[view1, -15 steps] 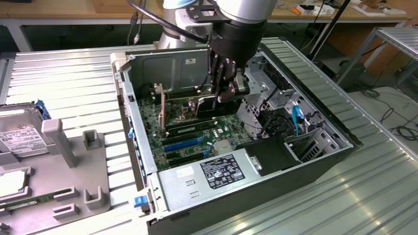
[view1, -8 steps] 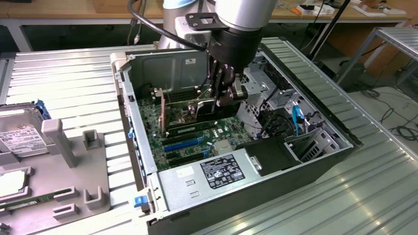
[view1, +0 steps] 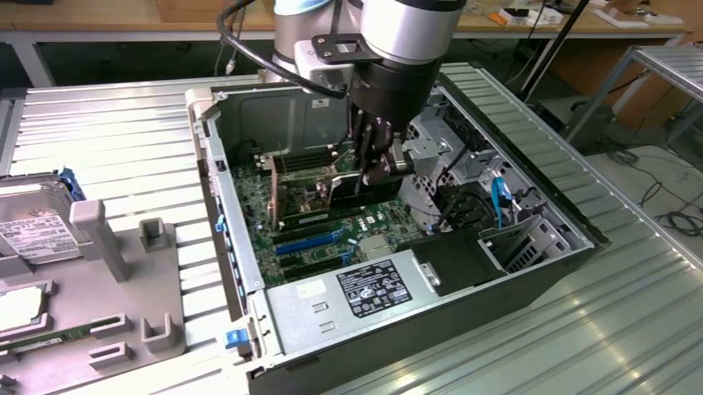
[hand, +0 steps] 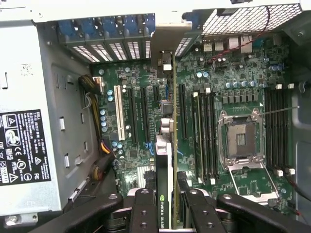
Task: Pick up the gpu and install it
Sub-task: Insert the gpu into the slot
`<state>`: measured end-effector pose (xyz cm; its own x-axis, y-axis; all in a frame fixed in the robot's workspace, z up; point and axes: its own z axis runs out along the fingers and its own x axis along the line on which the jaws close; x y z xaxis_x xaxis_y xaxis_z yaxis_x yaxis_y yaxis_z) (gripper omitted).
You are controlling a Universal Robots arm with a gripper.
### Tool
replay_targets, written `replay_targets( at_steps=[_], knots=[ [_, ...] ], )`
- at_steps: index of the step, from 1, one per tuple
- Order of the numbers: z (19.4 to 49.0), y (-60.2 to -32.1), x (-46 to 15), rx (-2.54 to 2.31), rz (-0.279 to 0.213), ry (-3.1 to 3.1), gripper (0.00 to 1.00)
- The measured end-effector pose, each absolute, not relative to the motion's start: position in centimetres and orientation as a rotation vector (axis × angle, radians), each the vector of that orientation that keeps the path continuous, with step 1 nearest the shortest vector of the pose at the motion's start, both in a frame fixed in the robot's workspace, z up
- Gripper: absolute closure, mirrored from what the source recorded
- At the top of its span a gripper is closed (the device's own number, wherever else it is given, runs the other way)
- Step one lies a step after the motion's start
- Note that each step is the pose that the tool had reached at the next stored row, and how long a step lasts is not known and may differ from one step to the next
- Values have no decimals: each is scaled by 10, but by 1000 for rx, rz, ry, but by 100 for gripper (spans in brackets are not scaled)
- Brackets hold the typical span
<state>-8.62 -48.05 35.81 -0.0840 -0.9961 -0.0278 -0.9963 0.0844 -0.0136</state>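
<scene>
On the exterior view's left, a hard drive and a memory stick lie in a grey tray on the ribbed metal surface. Right of it stands the open computer case. Inside, the hand is opening around the gpu, which stands edge-on over the motherboard, just beside a long black slot.

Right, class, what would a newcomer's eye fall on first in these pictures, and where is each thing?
The arm's gripper reaches down into the open computer case at the exterior view's centre, opening around the gpu, which stands edge-on over the slots of the green motherboard. Beside the card, the bare silver CPU socket stands out.
</scene>
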Motion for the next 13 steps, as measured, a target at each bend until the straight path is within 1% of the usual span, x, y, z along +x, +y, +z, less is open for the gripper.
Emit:
replay_targets(
  at_steps=[13],
  knots=[
    [331, -480, -86, -2095, 9, 2297, 73]
  ],
)
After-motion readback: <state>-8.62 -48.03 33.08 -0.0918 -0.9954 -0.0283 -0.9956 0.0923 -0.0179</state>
